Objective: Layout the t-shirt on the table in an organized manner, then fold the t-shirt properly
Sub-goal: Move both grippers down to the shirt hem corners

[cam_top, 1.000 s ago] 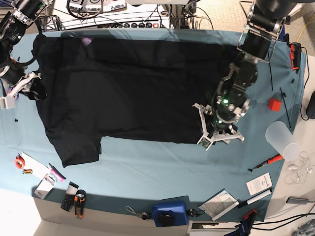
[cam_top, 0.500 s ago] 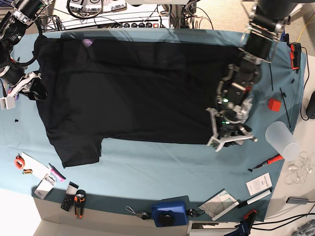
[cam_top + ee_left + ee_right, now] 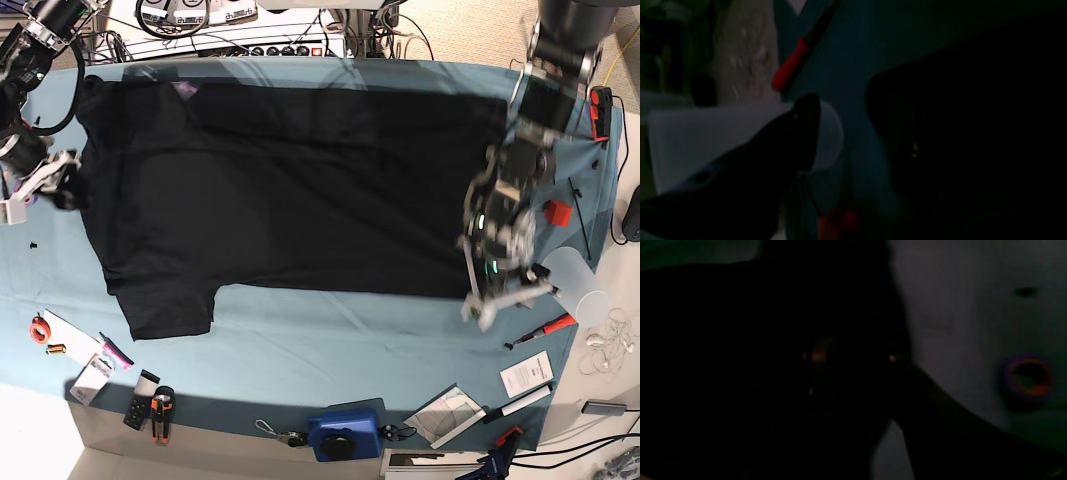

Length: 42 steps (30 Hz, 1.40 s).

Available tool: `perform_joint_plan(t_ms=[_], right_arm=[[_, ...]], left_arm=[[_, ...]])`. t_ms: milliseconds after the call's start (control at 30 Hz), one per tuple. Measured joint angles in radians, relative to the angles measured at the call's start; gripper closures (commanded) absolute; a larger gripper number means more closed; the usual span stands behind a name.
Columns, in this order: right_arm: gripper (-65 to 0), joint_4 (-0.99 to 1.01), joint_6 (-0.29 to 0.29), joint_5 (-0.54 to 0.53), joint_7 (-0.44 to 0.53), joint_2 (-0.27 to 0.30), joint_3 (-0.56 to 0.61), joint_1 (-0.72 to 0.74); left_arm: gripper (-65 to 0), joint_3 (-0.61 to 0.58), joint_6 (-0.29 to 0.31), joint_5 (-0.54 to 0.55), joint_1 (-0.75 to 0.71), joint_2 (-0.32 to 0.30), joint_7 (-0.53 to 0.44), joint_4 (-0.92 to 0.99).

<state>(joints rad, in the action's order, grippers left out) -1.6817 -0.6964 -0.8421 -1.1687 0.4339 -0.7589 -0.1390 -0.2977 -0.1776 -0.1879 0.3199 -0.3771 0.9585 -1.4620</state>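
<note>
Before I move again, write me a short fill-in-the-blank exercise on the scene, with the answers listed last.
1. The t-shirt is coloured ____.
2. The cloth on the table under it is ____.
3. The tape measure or box-like item at the near edge has a ____ body.
4. The small cube beyond the translucent cup is ____.

Missing words: black; teal-blue; blue; red

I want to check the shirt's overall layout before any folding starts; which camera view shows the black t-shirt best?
The base view: it shows most of the t-shirt, though an arm covers part. The left wrist view shows one dark corner on the cloth; the right wrist view, a dark stretch and its edge.
</note>
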Motion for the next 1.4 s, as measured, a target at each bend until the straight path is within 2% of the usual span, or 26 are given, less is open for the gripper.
perform_joint_plan(t_ms=[67,100,133,233,333,433,533,600,667,867,967,1067,1133,1233,1300,1400], right_arm=[[-20.3,0.000,0.019,0.072,0.083,0.001,0.000,0.000],[-20.3,0.000,0.023,0.097,0.107,0.001,0.000,0.000],[-20.3,0.000,0.022,0.104,0.116,0.001,0.000,0.000],[-20.3,0.000,0.022,0.109,0.105,0.001,0.000,0.001],[-20.3,0.000,0.022,0.109,0.072,0.001,0.000,0.000],[-20.3,0.000,0.022,0.129,0.092,0.001,0.000,0.000],[-20.1,0.000,0.035,0.245,0.216,0.001,0.000,0.001],[-19.9,0.006,0.070,0.322,0.227,0.000,0.000,0.026],[-19.9,0.034,0.075,0.370,0.230,0.000,-0.002,0.077],[-19.9,0.271,0.077,0.378,0.243,0.039,0.017,0.251],[-19.9,0.399,0.071,0.381,0.259,0.074,0.085,0.330],[-19.9,0.488,0.071,0.386,0.269,0.090,0.209,0.398],[-20.0,0.536,0.068,0.444,0.290,0.088,0.304,0.442],[-19.9,0.618,0.165,0.489,0.316,0.084,0.436,0.499],[-20.0,0.663,0.203,0.524,0.347,0.084,0.498,0.521],[-19.9,0.724,0.241,0.584,0.394,0.085,0.550,0.530]], left_arm=[[-32.0,0.000,0.008,0.058,-0.001,-0.001,0.032,-0.069],[-32.0,0.000,0.035,0.081,-0.001,0.000,0.037,-0.105],[-32.0,0.000,0.069,0.095,0.000,0.004,0.042,-0.135],[-32.0,0.000,0.105,0.103,0.003,0.016,0.071,-0.172],[-32.0,0.001,0.104,0.103,-0.007,0.016,0.074,-0.171],[-32.0,0.000,0.104,0.098,-0.024,0.017,0.074,-0.170],[-32.0,0.000,0.104,0.104,-0.030,0.017,0.133,-0.175],[-32.0,0.001,0.102,0.103,-0.034,0.016,0.161,-0.219],[-32.0,0.013,0.103,0.095,-0.056,0.018,0.156,-0.295],[-32.0,0.175,0.103,0.093,-0.253,0.018,0.161,-0.472],[-32.0,0.284,0.114,0.127,-0.333,0.020,0.159,-0.525],[-32.0,0.389,0.131,0.193,-0.406,0.023,0.161,-0.571],[-32.0,0.460,0.150,0.233,-0.439,0.023,0.156,-0.604],[-32.0,0.552,0.187,0.318,-0.463,0.022,0.128,-0.643],[-32.0,0.600,0.224,0.368,-0.477,0.023,0.117,-0.652],[-32.0,0.652,0.235,0.402,-0.491,0.023,0.118,-0.651]])
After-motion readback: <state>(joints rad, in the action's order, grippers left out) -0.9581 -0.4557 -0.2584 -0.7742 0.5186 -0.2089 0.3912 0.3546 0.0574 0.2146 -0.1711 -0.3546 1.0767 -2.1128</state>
